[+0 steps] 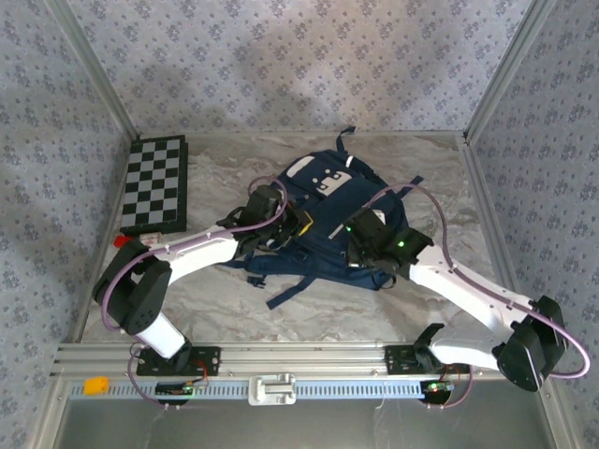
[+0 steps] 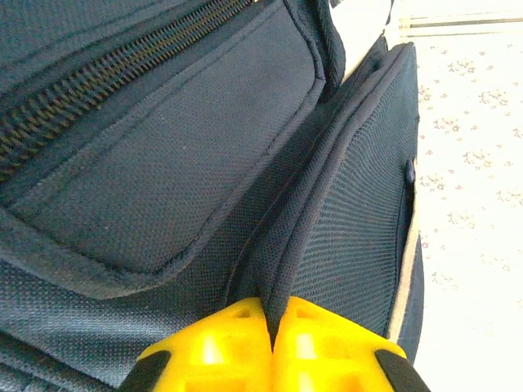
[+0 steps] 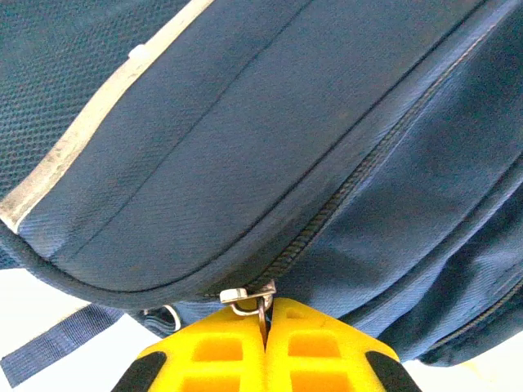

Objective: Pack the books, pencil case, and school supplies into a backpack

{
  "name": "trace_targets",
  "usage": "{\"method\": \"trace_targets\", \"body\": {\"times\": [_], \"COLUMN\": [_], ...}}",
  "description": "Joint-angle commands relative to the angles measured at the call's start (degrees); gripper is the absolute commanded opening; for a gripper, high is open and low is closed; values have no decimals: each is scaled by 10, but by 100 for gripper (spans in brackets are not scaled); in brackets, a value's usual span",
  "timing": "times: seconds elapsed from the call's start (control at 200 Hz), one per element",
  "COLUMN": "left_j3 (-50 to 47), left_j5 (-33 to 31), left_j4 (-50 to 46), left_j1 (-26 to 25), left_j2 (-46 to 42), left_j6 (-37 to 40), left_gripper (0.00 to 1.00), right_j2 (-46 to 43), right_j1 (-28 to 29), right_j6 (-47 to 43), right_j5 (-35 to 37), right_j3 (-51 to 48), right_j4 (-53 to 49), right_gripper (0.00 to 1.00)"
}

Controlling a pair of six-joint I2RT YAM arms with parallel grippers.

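Your backpack (image 1: 323, 245) lies in the middle of the table (image 1: 393, 309), between both arms. Your left gripper (image 2: 272, 341) is pinched tight on a padded fabric edge of it. Your right gripper (image 3: 265, 336) is clamped on the metal zipper pull (image 3: 260, 304) at its seam.

Right gripper (image 3: 266, 314) pinching a metal zipper pull (image 3: 260, 304) on a navy backpack (image 3: 286, 122).
Two yellow fingers (image 3: 212, 351) meet at bottom centre, pressed together on the pull. A zipper (image 3: 368, 163) runs diagonally up to the right across the fabric. A grey-white trim stripe (image 3: 98, 114) crosses the upper left; a blue strap (image 3: 57, 347) lies lower left.
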Motion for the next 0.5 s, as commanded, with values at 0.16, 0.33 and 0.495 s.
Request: {"method": "trace_targets", "body": {"times": [0.16, 0.33, 0.495], "left_j3": [60, 150, 215], "left_j5": [-8, 60, 159], "left_j4": [-47, -48, -32], "left_j1": [66, 111, 136], "left_j2": [8, 77, 123], "left_j6": [67, 132, 157], "left_gripper": [0, 0, 3], "right_j2": [-18, 29, 107], "right_j1": [-13, 51, 63], "right_j6": [-43, -85, -72], "right_j5": [12, -70, -127], "right_j3": [-8, 15, 41], "right_j4": [-70, 36, 175], "right_gripper": [0, 0, 0]}}
